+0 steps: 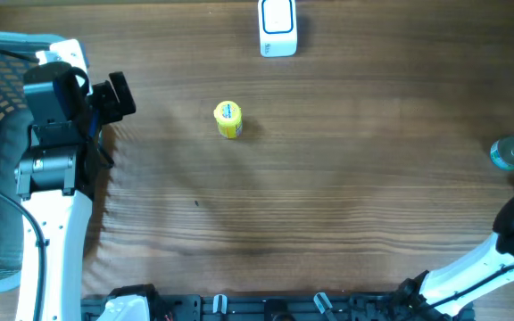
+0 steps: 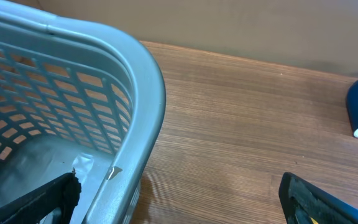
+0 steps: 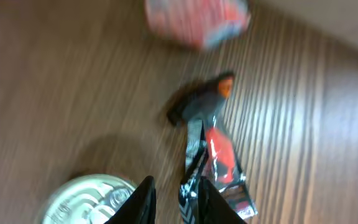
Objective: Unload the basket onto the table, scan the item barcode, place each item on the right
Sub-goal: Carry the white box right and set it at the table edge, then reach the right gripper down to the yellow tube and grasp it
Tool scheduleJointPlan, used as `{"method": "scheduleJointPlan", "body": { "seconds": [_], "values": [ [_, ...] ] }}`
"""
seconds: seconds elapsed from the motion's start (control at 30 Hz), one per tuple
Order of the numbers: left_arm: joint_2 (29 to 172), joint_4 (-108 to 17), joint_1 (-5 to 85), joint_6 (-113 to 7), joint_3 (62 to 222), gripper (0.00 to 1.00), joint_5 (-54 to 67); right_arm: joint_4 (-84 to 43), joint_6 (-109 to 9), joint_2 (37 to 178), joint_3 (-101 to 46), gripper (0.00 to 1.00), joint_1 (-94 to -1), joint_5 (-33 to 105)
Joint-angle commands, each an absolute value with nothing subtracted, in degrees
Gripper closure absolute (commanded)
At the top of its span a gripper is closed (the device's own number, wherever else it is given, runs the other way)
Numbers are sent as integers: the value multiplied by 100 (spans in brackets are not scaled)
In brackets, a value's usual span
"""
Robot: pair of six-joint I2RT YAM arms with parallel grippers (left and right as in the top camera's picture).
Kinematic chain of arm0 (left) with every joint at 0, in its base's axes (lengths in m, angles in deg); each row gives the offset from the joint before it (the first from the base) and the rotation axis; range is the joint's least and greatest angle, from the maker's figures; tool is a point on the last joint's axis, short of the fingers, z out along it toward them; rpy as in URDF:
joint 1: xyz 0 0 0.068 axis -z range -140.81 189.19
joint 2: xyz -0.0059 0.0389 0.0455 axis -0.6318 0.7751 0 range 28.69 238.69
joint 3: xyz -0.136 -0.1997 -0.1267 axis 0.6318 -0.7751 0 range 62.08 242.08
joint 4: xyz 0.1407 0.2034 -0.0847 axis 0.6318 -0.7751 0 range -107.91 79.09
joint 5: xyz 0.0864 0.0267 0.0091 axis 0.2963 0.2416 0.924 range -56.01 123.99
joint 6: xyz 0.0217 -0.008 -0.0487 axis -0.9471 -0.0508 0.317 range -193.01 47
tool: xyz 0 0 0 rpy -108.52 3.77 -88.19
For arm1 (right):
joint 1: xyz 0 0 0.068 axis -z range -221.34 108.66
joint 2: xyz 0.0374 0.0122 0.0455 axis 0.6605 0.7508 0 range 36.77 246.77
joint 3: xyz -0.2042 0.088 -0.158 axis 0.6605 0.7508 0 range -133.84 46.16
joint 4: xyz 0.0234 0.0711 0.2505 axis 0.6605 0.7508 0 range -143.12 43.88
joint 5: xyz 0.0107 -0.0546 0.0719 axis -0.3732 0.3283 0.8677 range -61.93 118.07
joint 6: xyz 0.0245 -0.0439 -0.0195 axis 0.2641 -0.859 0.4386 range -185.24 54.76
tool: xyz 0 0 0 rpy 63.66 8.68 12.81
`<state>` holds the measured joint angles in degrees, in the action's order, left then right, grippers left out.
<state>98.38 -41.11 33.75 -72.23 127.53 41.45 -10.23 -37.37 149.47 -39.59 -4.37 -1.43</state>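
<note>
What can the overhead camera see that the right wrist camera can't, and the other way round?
Only overhead: a small yellow container, a white-and-blue scanner, a mesh basket. Only right wrist: a foil packet, a blurred red-and-white item, the right fingers. Both: the wooden table and, probably, a round tin.

So the left arm point(image 1: 52, 223) runs up the left edge of the tabletop point(image 1: 328, 178), a white link and then a black wrist. The left gripper point(image 1: 112, 98) sits near the far-left corner, jaws spread wide, with one finger point(image 2: 42, 200) in each bottom corner of its wrist view. The right arm point(image 1: 471, 267) rises from the near-right corner toward the right edge. The right gripper point(image 3: 171, 186) has its fingers nearly together with a thin gap between them. It's too blurry to say more.
</note>
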Motion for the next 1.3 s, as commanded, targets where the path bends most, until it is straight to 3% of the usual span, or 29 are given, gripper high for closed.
{"method": "scheduleJointPlan", "body": {
  "seconds": [0.0, 0.1, 0.17, 0.2, 0.23, 0.27, 0.3, 0.37, 0.43, 0.63, 0.93, 1.1, 1.27],
  "values": [
    [9973, -4456, 3360, -6904, 12582, 0, 3848, -1126, -4038, 14976, -3896, 75, -439, 926],
    [9973, -4460, 3360, -6906, 12582, 0, 3850, -1191, -4397, 14869, -3911, 80, -640, 1687],
    [9973, -4460, 3360, -6908, 12582, 0, 3848, -1130, -4512, 14569, -4062, 74, -1005, 1752],
    [9973, -4465, 3360, -6908, 12582, 0, 3850, -1121, -4606, 14278, -4138, 66, -1311, 1833],
    [9973, -4463, 3360, -6910, 12582, 0, 3850, -1132, -4635, 14082, -4167, 48, -1519, 1835],
    [9973, -4460, 3360, -6910, 12582, 0, 3850, -1163, -4840, 13629, -4213, 18, -2124, 2008],
    [9973, -4460, 3360, -6913, 12582, 0, 3850, -1224, -5011, 13385, -4213, 0, -2568, 2301],
    [9954, -4399, 3360, -6913, 12582, 0, 3848, -1462, -5365, 13089, -4213, 0, -4010, 3221],
    [9855, -4371, 3360, -6910, 12582, 0, 3848, -1532, -5369, 13221, -4213, 0, -5066, 3182],
    [9077, -4594, 3360, -6954, 12582, 0, 3850, -1392, -5948, 13771, -4213, 0, -7411, 3335],
    [8649, -5101, 3402, -7090, 12582, 0, 3621, -2538, -7815, 15194, -4213, 0, -7805, 3592],
    [8448, -4847, 3948, -8069, 12585, 0, 3201, -3075, -7920, 15262, -4213, 0, -8163, 3324],
    [8542, -5503, 4390, -8460, 12582, 0, 3212, -3191, -7922, 15437, -4213, 0, -8200, 3206]
  ]
}}
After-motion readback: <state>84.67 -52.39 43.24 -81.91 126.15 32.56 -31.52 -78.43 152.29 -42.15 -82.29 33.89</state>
